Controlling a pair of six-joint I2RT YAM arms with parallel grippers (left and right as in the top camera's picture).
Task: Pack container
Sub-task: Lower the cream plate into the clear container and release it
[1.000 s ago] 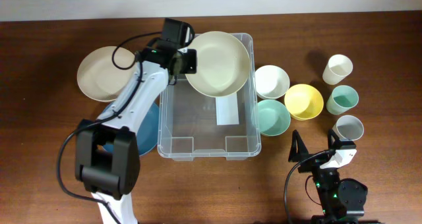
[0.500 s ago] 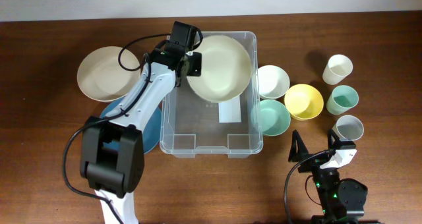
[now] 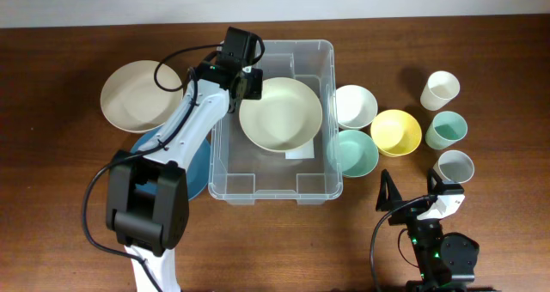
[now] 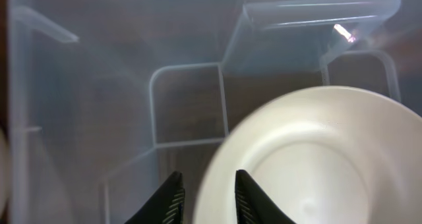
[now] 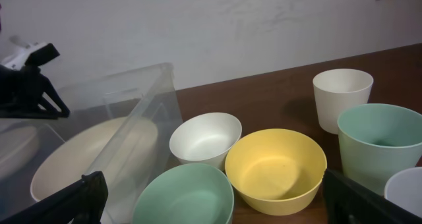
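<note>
Plate (image 3: 280, 113) dropped into container (image 3: 230, 187) beneath L claw (image 4: 208, 179).

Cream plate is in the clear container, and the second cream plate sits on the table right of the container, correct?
Not quite. The cream plate is in the container, but the second cream plate sits left of the container, not right. The overhead view shows it.

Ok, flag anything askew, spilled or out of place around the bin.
Nothing stands out. The cream plate lies inside the container, its rim below the left pincer fingers; whether it sits flat is unclear. The bowls and cups to its right stand upright, and nothing has spilled.
</note>
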